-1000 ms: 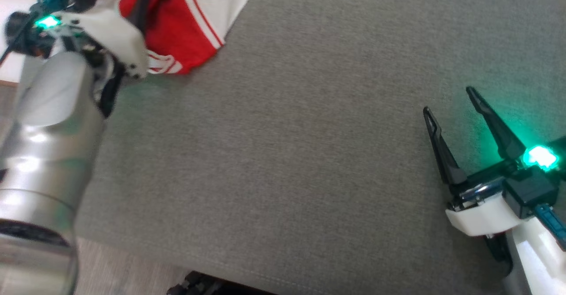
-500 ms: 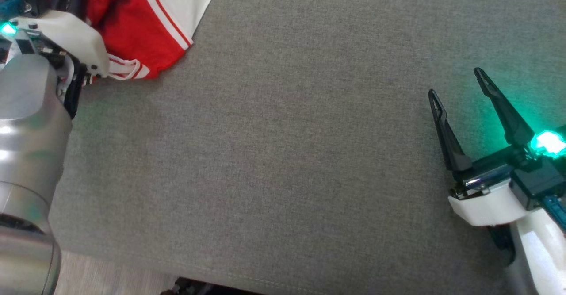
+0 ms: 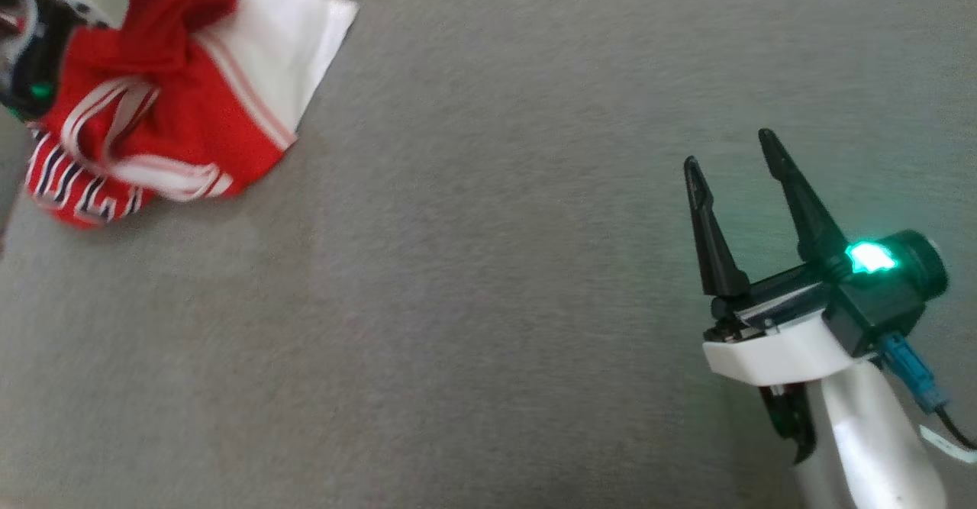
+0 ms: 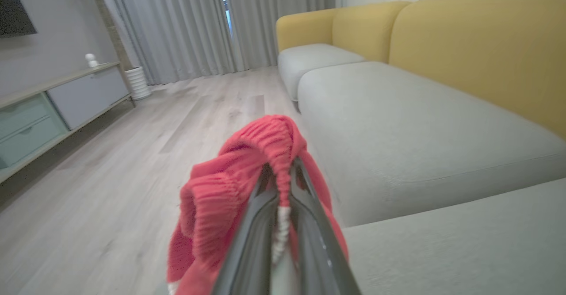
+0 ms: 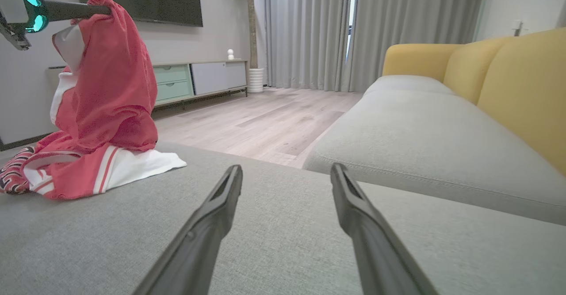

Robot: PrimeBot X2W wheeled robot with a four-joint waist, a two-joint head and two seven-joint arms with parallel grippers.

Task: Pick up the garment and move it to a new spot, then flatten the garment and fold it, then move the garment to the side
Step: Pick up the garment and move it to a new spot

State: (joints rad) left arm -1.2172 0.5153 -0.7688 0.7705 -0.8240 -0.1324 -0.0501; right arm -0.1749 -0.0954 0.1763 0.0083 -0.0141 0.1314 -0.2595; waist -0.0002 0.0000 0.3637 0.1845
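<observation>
The garment (image 3: 175,120), newly clamped in the left gripper's (image 4: 282,171) fingers, is partly lifted for moving; the right gripper's (image 3: 727,148) fingers are spread wide.

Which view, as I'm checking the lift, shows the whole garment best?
The right wrist view: the garment hangs from the left gripper, lower part resting on the grey cushion. The head view shows it bunched from above; the left wrist view, a blurred red fold pinched close up.
</observation>
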